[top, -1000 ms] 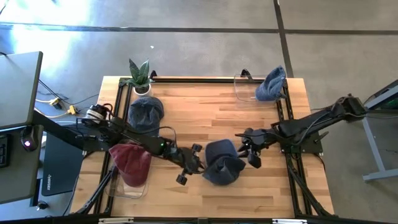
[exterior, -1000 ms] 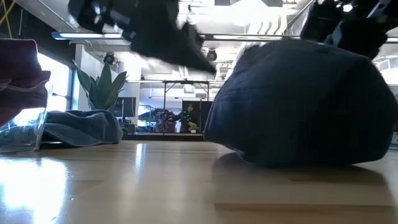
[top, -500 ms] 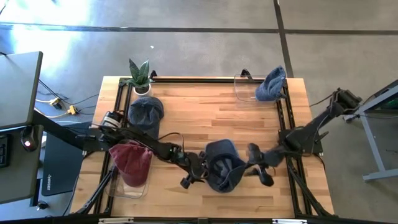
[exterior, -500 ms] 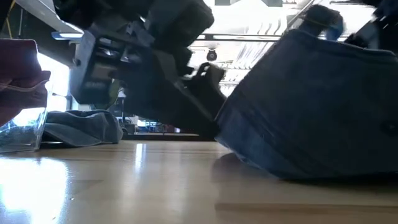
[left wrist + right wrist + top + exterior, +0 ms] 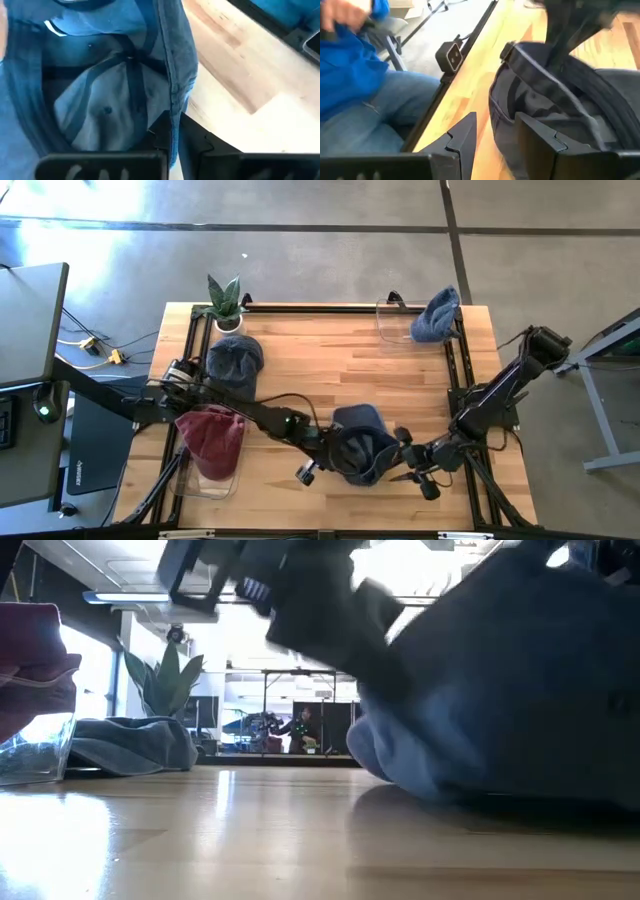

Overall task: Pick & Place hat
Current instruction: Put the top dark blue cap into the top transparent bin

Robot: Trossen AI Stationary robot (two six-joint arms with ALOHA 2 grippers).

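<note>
Wooden table (image 5: 330,370); concrete floor (image 5: 320,265); potted plant (image 5: 224,302).

High view evenly bright, sun glare on grey concrete floor (image 5: 130,240). Low view backlit, dark blue denim cap (image 5: 520,690) and arm motion-blurred, glare on pale wooden worktop (image 5: 60,830). Right wrist view blurred.

A dark blue denim hat (image 5: 358,448) is seen between the black left gripper (image 5: 322,463) and black right gripper (image 5: 408,463); pale wood grain marks the table (image 5: 330,360).
</note>
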